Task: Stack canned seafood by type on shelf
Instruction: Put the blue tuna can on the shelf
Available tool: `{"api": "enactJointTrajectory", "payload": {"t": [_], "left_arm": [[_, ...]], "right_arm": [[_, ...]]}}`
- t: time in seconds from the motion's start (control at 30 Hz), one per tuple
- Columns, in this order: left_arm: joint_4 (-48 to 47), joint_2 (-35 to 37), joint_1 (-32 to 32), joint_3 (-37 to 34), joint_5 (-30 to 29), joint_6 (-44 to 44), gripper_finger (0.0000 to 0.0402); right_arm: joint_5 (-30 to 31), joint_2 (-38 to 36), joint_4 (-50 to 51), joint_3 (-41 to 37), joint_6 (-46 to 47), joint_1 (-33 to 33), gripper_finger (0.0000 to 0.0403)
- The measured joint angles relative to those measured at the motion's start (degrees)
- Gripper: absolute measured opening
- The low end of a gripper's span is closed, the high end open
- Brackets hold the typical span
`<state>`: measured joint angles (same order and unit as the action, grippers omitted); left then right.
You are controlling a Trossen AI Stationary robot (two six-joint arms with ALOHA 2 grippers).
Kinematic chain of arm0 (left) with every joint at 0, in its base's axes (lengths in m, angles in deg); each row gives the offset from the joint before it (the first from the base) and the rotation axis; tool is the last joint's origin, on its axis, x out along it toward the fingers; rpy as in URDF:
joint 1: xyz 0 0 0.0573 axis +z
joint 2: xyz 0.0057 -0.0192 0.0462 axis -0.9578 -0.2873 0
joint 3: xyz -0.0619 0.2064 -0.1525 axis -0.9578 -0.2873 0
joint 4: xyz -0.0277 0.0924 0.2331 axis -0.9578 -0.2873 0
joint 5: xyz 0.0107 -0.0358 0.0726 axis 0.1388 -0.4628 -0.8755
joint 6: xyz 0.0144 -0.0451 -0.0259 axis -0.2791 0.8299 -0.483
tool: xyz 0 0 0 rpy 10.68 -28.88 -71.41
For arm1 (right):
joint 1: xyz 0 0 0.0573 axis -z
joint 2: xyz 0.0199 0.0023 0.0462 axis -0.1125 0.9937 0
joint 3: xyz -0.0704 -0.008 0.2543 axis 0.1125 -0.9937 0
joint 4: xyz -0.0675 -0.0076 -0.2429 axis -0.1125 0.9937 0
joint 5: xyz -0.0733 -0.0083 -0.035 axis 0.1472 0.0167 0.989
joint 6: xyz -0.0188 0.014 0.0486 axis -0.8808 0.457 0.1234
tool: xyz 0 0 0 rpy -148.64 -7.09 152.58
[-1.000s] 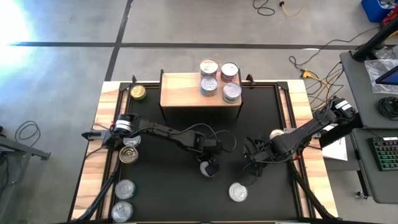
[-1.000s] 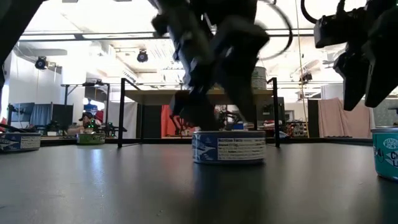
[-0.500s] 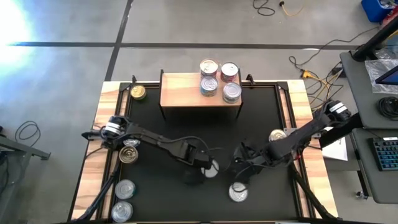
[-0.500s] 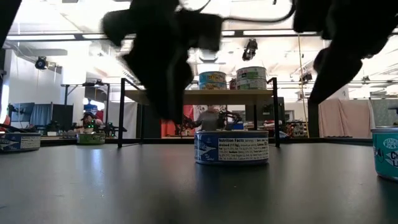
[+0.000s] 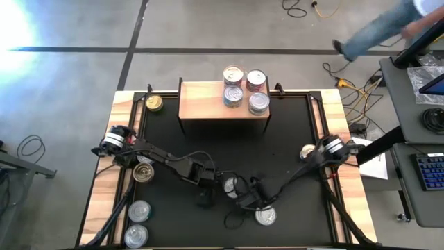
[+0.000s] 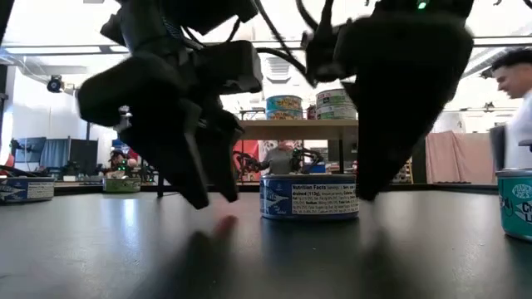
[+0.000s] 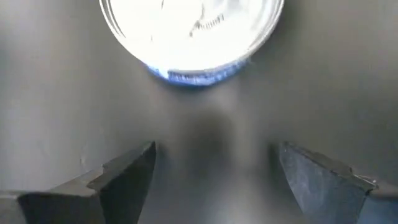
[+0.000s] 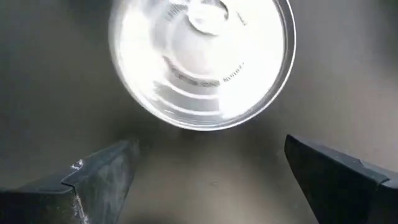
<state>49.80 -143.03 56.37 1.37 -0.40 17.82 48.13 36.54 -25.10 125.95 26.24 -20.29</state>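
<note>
High view: the left tool [image 5: 206, 186] and right tool [image 5: 248, 198] both hang low over the black mat [image 5: 291, 132] near the tabletop's front edge. A silver can [image 5: 229, 185] lies between them, and a second can [image 5: 266, 216] lies just beside the right tool, toward the front edge. The shelf [image 5: 208, 101] stands at the back edge with four cans [image 5: 244, 88] at its right end. More cans lie along the tabletop's left edge and one near the right edge.

Low view: a blue-labelled can [image 6: 309, 196] stands on the mat between the two dark tools, touching neither.

Left wrist view: the fingers [image 7: 127, 174] are spread wide, holding nothing; a blue-sided can [image 7: 193, 34] lies just ahead of them.

Right wrist view: the fingers [image 8: 102, 177] are spread wide and empty; a silver can [image 8: 202, 59] lies just ahead.
</note>
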Motion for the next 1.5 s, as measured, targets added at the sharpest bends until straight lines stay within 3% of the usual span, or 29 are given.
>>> {"api": "enactJointTrajectory", "payload": {"t": [0.27, 0.53, 0.67, 0.93, 1.13, 1.33, 1.43, 1.5], "left_arm": [[7.58, -2.67, -0.26, -0.63, -0.09, -4.88, 0.0327], [7.03, -2.01, -4.65, 0.20, 0.30, -4.07, 0.0327], [7.75, -1.61, -8.53, -1.05, -0.57, -2.70, 0.0327], [17.11, 3.26, -10.24, -10.25, -9.62, 6.16, 0.0327], [22.81, 5.95, -8.63, -15.63, -20.52, 4.55, 0.0327], [25.26, 5.02, -6.95, -15.62, -18.83, 1.59, 0.0327], [25.10, 4.96, -6.03, -15.43, -13.31, 0.29, 0.0327], [24.99, 4.96, -5.41, -15.55, -12.79, 0.10, 0.0327]], "right_arm": [[1.16, 4.80, 10.18, 6.62, 4.61, 0.73, 0.0394], [10.24, 0.97, 17.54, 6.67, 12.76, 2.01, 0.0394], [11.03, -2.34, 20.68, 6.66, 14.70, 1.59, 0.0394], [9.22, -5.04, 21.15, 6.61, 15.14, -2.51, 0.0394], [3.69, -3.92, 19.81, 6.46, 15.54, -4.20, 0.0394], [3.19, -3.92, 20.39, 6.26, 18.55, -4.34, 0.0394], [2.30, -3.92, 20.12, 6.25, 18.51, -4.34, 0.0394], [1.59, -3.92, 20.09, 6.22, 18.06, -4.37, 0.0394]]}}
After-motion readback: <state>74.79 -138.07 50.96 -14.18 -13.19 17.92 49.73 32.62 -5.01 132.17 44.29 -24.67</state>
